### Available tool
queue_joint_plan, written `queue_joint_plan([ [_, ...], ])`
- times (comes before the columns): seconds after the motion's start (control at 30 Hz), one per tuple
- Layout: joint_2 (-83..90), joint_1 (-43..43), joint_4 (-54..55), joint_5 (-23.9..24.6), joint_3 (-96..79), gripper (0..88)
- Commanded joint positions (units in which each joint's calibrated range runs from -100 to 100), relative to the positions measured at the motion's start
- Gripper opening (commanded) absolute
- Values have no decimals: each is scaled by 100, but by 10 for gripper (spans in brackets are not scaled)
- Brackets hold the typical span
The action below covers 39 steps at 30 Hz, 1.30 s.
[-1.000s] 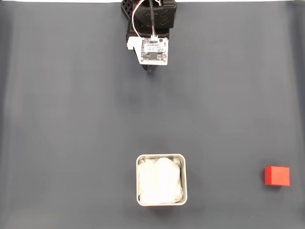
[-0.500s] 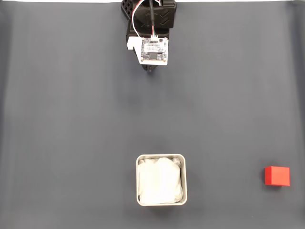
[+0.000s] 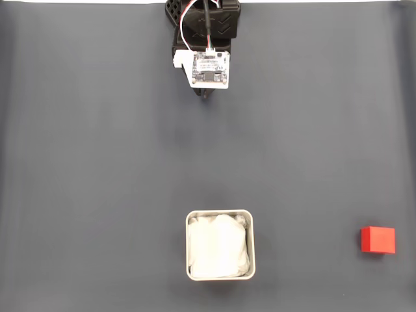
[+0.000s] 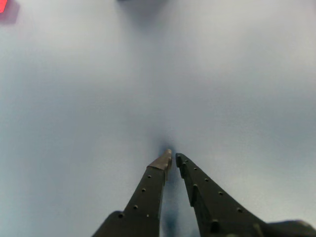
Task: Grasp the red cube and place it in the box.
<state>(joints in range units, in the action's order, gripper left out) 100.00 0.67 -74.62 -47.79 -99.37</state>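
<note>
A dark grey mat [image 3: 97, 162] is covering the whole work surface in the fixed view, with a thin white strip showing along its top edge. In the wrist view the same surface [image 4: 237, 74] is looking pale and bluish under the light.

The arm [image 3: 205, 29] is sitting at twelve o'clock in the fixed view, folded back near its base, with a white circuit board [image 3: 209, 69] facing up on its wrist and red and white wires running into it. The gripper [image 3: 207, 96] is peeking out just below that board as a small dark tip. In the wrist view the gripper [image 4: 173, 159] is rising from six o'clock; its two black fingers [image 4: 148, 195] are nearly pressed together at the tips, with only a thin sliver of gap between them, and they are pinching nothing.

The box [image 3: 220, 213] is resting at six o'clock in the fixed view, well apart from the arm, its light grey rim framing a white, wrinkly lining [image 3: 218, 244].

The red cube [image 3: 378, 239] is lying on the mat at about four o'clock in the fixed view, near the right edge, level with the box and well apart from it. In the wrist view the red cube [image 4: 4, 6] is showing as a blurred red patch at ten o'clock, cut by the corner.
</note>
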Motion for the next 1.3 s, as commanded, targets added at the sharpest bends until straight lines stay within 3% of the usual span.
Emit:
queue_joint_plan([
  [0.0, -9, -10, -103, -34, -45, 0],
  [0.7, -9, -38, -46, -137, -45, 0],
  [1.0, -199, -10, 1372, -161, 393, 0],
  [1.27, -1473, -38, 2233, -190, 2382, 0],
])
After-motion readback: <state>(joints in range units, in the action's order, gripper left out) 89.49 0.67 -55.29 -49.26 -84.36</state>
